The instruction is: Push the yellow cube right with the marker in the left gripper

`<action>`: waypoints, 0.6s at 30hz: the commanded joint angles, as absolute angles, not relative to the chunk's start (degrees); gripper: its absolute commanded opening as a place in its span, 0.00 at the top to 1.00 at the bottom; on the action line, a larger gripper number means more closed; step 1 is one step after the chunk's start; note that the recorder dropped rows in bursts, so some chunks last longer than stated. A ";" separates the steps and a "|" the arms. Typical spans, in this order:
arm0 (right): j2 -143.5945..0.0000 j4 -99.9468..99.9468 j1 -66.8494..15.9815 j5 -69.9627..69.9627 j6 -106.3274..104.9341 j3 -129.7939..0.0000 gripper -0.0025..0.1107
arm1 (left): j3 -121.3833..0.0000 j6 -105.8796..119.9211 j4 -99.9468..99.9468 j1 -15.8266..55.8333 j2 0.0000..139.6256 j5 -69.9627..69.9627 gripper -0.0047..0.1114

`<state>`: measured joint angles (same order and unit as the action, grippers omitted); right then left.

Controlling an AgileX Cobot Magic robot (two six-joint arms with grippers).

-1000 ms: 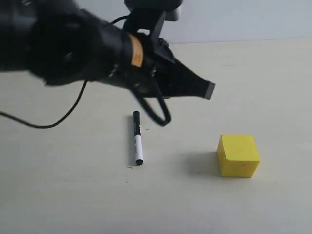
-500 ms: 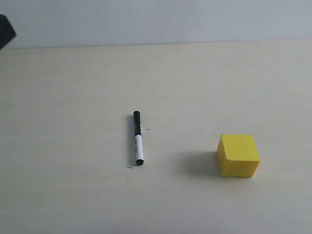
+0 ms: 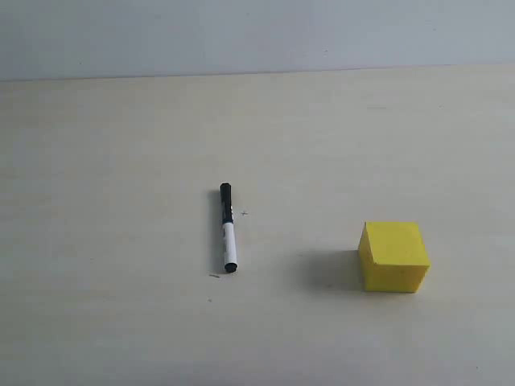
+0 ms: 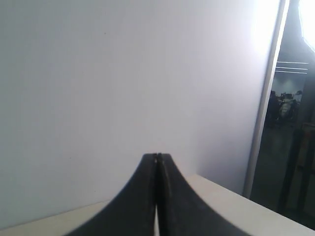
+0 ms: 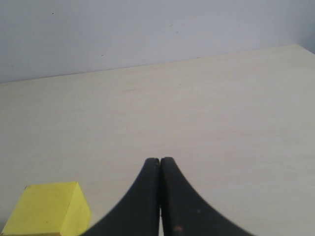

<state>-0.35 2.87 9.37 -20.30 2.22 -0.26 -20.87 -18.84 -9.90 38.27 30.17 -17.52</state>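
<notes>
The marker [image 3: 227, 228] lies flat on the table near the middle of the exterior view, black cap end toward the back, held by nothing. The yellow cube [image 3: 393, 256] stands to its right, well apart from it; the right wrist view shows the yellow cube [image 5: 47, 209] too. No arm shows in the exterior view. My left gripper [image 4: 157, 156] is shut and empty, facing a white wall off the table's edge. My right gripper [image 5: 160, 161] is shut and empty above the bare tabletop, beside the cube.
The pale table [image 3: 121, 161] ends at a white wall [image 3: 257, 32] along the back. In the left wrist view a table corner [image 4: 231, 201] and a dark doorway [image 4: 290, 147] lie beyond my left gripper.
The left arm, which hung over the marker a second ago, has pulled away to the left and out of the exterior view. The marker and the cube have not moved.
</notes>
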 commanded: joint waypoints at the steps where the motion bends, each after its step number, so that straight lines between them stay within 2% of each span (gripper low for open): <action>1: 0.00 2.92 9.27 -19.77 2.21 0.00 0.98 | -20.72 -17.50 -9.85 36.25 29.27 -18.14 0.96; 14: 0.00 2.92 9.27 -19.77 2.21 0.00 0.98 | -20.72 -17.50 -9.85 23.59 25.77 -17.74 0.96; 18: 0.00 2.92 9.27 -19.77 2.21 0.00 0.98 | -20.72 -20.75 -9.85 17.87 23.36 -9.92 0.96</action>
